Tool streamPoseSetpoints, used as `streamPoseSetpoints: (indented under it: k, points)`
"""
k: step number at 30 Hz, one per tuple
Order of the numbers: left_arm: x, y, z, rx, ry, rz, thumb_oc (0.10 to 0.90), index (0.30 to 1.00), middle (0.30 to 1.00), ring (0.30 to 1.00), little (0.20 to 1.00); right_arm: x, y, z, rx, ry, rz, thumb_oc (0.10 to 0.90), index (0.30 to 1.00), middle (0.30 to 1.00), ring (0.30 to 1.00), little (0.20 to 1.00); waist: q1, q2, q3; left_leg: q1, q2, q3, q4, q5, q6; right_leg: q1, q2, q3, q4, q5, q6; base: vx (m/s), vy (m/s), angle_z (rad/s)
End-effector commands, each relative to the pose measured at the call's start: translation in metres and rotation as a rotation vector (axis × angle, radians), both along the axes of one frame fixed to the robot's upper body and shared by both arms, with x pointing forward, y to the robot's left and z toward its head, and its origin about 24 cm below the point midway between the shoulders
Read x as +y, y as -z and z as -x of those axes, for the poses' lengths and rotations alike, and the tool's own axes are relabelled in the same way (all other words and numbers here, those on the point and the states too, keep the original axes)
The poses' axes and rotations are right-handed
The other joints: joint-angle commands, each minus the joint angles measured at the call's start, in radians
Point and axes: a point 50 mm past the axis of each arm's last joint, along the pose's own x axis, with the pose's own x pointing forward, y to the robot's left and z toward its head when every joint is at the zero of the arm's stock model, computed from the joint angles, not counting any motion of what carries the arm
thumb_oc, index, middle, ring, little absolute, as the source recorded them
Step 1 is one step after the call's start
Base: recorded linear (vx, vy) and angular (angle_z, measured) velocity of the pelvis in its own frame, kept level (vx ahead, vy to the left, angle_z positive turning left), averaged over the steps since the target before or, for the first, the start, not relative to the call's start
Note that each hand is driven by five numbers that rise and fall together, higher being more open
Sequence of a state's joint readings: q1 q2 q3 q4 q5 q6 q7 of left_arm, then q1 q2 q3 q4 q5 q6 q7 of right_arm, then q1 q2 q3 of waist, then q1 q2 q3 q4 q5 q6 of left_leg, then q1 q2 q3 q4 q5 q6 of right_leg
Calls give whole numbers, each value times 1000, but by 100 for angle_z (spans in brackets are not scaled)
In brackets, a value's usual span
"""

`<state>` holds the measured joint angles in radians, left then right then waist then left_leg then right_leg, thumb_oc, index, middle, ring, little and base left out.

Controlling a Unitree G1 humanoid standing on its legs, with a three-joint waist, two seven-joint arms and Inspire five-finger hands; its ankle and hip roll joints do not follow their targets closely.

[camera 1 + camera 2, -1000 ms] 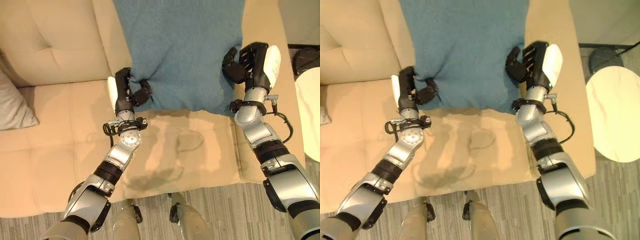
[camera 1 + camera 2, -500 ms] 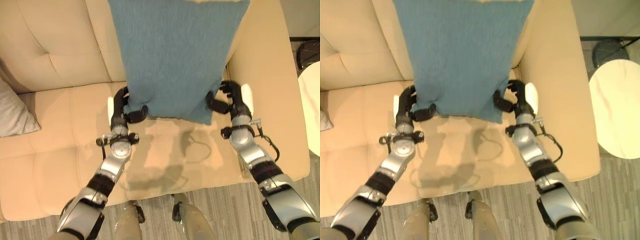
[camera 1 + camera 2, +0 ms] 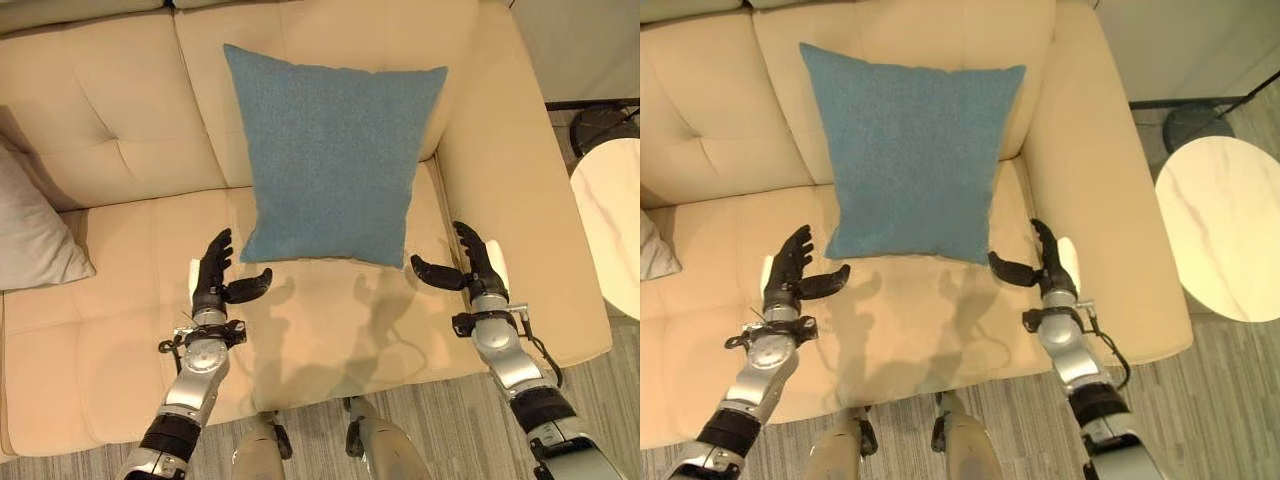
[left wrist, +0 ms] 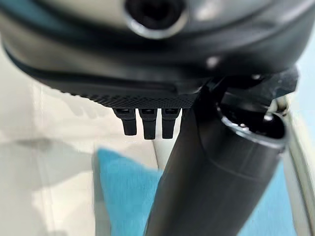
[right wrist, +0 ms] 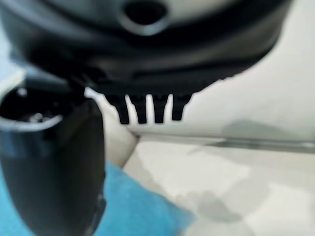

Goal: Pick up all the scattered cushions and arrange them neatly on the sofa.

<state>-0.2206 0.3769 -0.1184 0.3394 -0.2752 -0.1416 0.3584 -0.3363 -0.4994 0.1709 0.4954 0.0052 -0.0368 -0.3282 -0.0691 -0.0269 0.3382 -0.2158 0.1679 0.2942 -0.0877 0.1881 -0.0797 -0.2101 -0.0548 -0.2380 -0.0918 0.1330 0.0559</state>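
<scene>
The blue cushion [image 3: 333,158] stands propped against the sofa [image 3: 120,330] backrest toward its right end, its lower edge on the seat, and it looks light, soft and squashy, so it is probably best taken by its two lower corners or side edges with both hands. The left robot hand [image 3: 215,280] and the right robot hand [image 3: 470,270] hover just off those lower corners with fingers spread and nothing held. I count two cushions: the blue one and a grey cushion [image 3: 35,240] at the sofa's left edge.
</scene>
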Motion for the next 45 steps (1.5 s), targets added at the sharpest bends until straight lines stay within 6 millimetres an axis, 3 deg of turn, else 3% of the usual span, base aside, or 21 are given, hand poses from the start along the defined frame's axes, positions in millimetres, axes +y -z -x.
streamPoseSetpoints:
  k: [1,5,6,23,24,27,28,29,31,32,33,34,35,36,37,40,45]
  points:
    - [7,-27,-3,-158,11,-14,800,900,900,900,900,-5,-22,1,-122,-32,16,800,900,900,900,900,-3,-2,-116,-8,37,14,0,-26,-68,-26,-3,9,5,-102,70,0,0,0]
    - [7,-27,-3,-158,11,-14,800,900,900,900,900,-5,-22,1,-122,-32,16,800,900,900,900,900,-3,-2,-116,-8,37,14,0,-26,-68,-26,-3,9,5,-102,70,5,0,-3]
    - [18,-19,6,-122,-7,-28,800,900,900,900,900,-12,-10,14,-86,-26,-20,800,900,900,900,900,-12,-1,-124,12,35,15,0,-31,-65,-6,-2,10,5,-106,71,21,1,-6]
    - [18,-18,7,-120,-6,-28,800,900,900,900,900,-12,-10,15,-83,-26,-20,800,900,900,900,900,-11,-2,-124,14,35,15,0,-31,-65,-4,-2,10,5,-106,71,0,0,0]
    - [22,-14,13,-100,-8,-40,800,900,900,900,900,-16,-4,23,-63,-24,-28,800,900,900,900,900,-15,-1,-129,25,35,17,0,-34,-64,7,-2,8,5,-109,72,33,5,1]
    - [37,17,41,42,-13,-68,800,900,900,900,900,-31,30,58,60,17,-83,800,900,900,900,900,-36,0,-163,65,31,23,0,-46,-59,49,-2,11,5,-121,76,27,6,0]
    - [41,37,61,138,-22,-70,800,900,900,900,900,-36,48,78,122,59,-130,800,900,900,900,900,-45,2,-181,85,28,30,0,-50,-55,69,-3,13,5,-125,79,54,36,4]
    - [46,79,102,344,-55,-54,800,900,900,900,900,-40,84,117,264,133,-183,800,900,900,900,900,-60,7,-220,128,23,43,0,-61,-49,112,2,18,5,-134,78,56,20,-1]
    - [39,129,149,618,-68,-9,800,900,900,900,900,-33,121,152,449,157,-198,800,900,900,900,900,-72,7,-248,183,22,52,0,-66,-44,168,14,41,5,-156,70,32,-40,-20]
    - [39,133,152,643,-66,-19,800,900,900,900,900,-32,124,154,469,149,-184,800,900,900,900,900,-70,7,-249,191,23,55,0,-64,-42,174,17,48,5,-158,67,-370,-133,-26]
    - [35,149,162,747,-23,-87,800,900,900,900,900,-35,140,166,588,139,-106,800,900,900,900,900,-60,-29,-201,122,-2,-22,258,-166,-33,215,-3,68,5,-164,33,-544,28,-19]
    - [30,139,141,670,-6,-89,800,900,900,900,900,-40,133,155,535,172,-124,800,900,900,900,900,-89,-37,-216,203,-68,-24,335,-299,0,194,-24,37,5,-129,40,-539,45,-4]
    - [30,139,141,670,-6,-89,800,900,900,900,900,-40,133,154,535,172,-125,800,900,900,900,900,-89,-39,-216,204,-71,-23,329,-294,1,193,-27,38,5,-127,41,-182,246,53]
    - [27,132,131,623,0,-96,800,900,900,900,900,-41,129,151,506,185,-125,800,900,900,900,900,-106,-21,-224,281,-90,13,221,-324,10,182,-23,25,5,-108,59,-21,213,57]
    - [28,123,119,568,-7,-101,800,900,900,900,900,-40,126,144,481,191,-125,800,900,900,900,900,-111,-17,-234,299,-110,7,157,-320,19,162,-30,25,5,-79,76,-24,211,47]
    - [31,115,113,531,-5,-117,800,900,900,900,900,-38,128,142,492,186,-119,800,900,900,900,900,-106,-25,-232,308,-126,13,117,-311,36,145,-43,33,7,-55,93,-63,118,3]
    - [37,118,117,557,-30,-131,800,900,900,900,900,-31,138,146,546,191,-129,800,900,900,900,900,-89,-41,-226,324,-148,27,62,-296,55,115,-63,47,22,-28,120,-97,128,-26]
